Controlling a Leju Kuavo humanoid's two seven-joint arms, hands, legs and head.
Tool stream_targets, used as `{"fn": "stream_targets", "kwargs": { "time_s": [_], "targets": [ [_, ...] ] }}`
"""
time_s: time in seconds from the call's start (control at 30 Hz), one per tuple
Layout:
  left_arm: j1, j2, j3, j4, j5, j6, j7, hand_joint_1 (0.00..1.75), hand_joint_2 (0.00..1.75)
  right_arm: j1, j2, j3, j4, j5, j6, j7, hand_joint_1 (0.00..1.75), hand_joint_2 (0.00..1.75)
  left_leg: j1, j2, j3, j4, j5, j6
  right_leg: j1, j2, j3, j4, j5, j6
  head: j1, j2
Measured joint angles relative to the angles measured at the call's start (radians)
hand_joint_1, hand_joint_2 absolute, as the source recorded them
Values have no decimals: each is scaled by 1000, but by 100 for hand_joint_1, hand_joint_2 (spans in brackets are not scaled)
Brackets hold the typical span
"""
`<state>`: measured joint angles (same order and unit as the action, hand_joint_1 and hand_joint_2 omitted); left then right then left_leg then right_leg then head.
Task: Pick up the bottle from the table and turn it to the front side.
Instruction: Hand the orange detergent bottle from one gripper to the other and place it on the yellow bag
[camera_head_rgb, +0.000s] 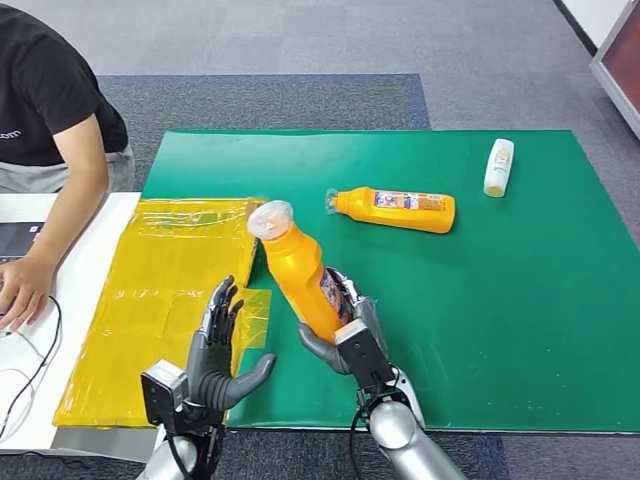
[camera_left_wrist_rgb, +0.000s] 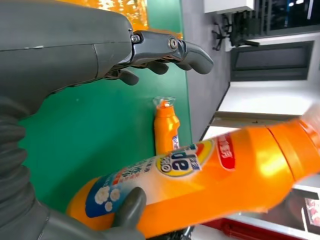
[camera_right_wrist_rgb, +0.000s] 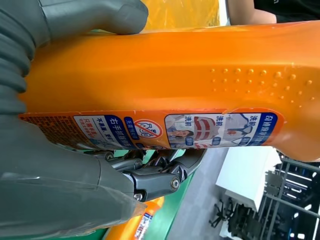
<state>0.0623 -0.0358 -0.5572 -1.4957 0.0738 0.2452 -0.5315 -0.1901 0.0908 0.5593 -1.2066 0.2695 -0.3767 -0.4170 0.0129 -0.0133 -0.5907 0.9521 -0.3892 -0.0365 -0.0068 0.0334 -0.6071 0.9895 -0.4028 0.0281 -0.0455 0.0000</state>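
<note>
My right hand (camera_head_rgb: 349, 325) grips an orange bottle (camera_head_rgb: 300, 270) around its lower body and holds it off the green mat, tilted with its plastic-wrapped cap toward the upper left. The right wrist view has the same bottle (camera_right_wrist_rgb: 181, 75) close up with its printed label, thumb on one side and fingers (camera_right_wrist_rgb: 158, 172) on the other. My left hand (camera_head_rgb: 219, 355) hovers beside it over the yellow sheet's edge, fingers spread and holding nothing. From the left wrist camera, the held bottle (camera_left_wrist_rgb: 211, 185) is close beside my open left hand (camera_left_wrist_rgb: 124, 55).
A second orange bottle (camera_head_rgb: 396, 209) lies on its side on the green mat (camera_head_rgb: 528, 300). A small white bottle (camera_head_rgb: 498, 166) lies at the back right. A yellow plastic sheet (camera_head_rgb: 158, 290) covers the mat's left end. A person (camera_head_rgb: 53, 120) sits at the white table on the left.
</note>
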Motion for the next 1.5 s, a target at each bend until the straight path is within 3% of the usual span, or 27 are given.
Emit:
{"fn": "stream_targets", "kwargs": {
  "time_s": [0.53, 0.8, 1.5],
  "targets": [
    [-27, -4, 23, 6, 12, 14, -5, 0, 175, -2, 0, 22, 1, 6, -40, -25, 175, 175, 0, 0, -1, 0, 0, 0, 0, 0, -1, 0, 0, 0, 0, 0],
    [-55, -13, 26, 15, 111, -59, 32, 0, 175, -16, 0, 36, 1, 36, -75, -45, 175, 175, 0, 0, -1, 0, 0, 0, 0, 0, -1, 0, 0, 0, 0, 0],
    [-100, -16, 10, 34, 114, -108, 75, 0, 175, -39, 0, 83, 35, 92, -102, -57, 175, 175, 0, 0, -2, 0, 0, 0, 0, 0, -2, 0, 0, 0, 0, 0]
  ]
}}
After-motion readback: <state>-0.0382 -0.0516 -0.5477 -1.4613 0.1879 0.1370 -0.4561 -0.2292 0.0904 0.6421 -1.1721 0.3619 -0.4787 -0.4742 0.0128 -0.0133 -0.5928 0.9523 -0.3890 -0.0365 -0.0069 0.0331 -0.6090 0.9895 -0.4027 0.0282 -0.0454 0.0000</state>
